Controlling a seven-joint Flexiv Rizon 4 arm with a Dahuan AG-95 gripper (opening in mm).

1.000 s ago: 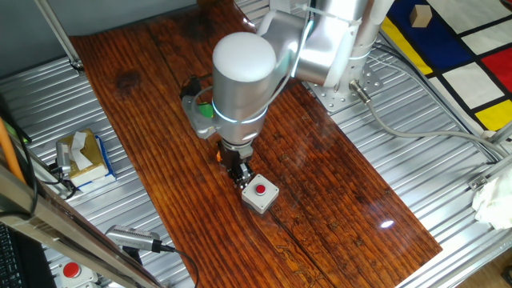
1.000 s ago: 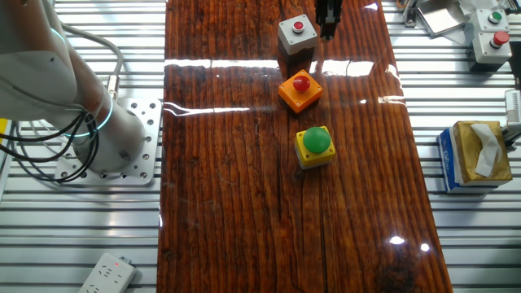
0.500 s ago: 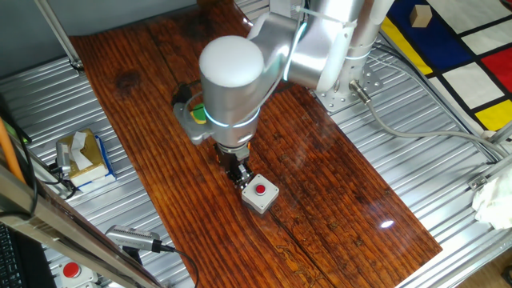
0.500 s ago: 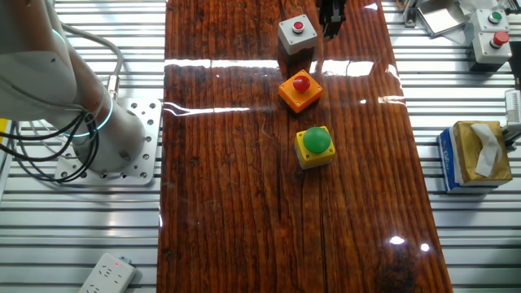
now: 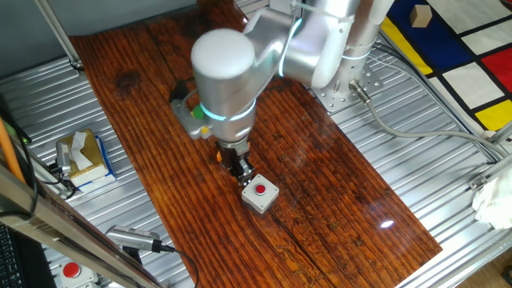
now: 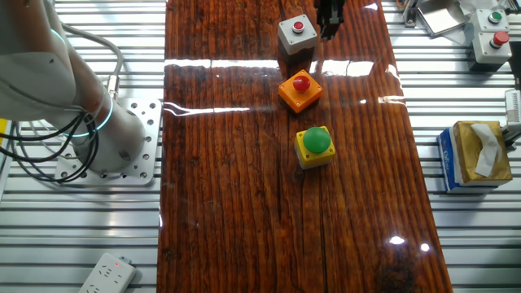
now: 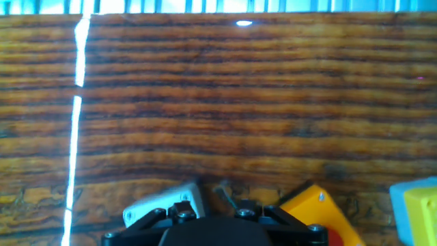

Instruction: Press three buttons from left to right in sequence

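Near the frame's top, the fingers (image 6: pixel 329 26), partly open, are hovering beside the grey button (image 6: pixel 296 33), seemingly rigid, needing a cap-centre press.

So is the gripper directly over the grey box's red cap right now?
No, the gripper sits beside the grey box, off its red cap.

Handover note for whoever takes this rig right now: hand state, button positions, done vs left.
Hand: beside the grey box with red cap, not over its cap; the fingers are partly open.
Buttons: three in a line on the wooden board: yellow box with green cap, orange box with red cap, then the grey box at the far end.
Done: the pictures do not show which buttons have been pressed.
Left: likely confirm the sequence state, then go on from the grey box.
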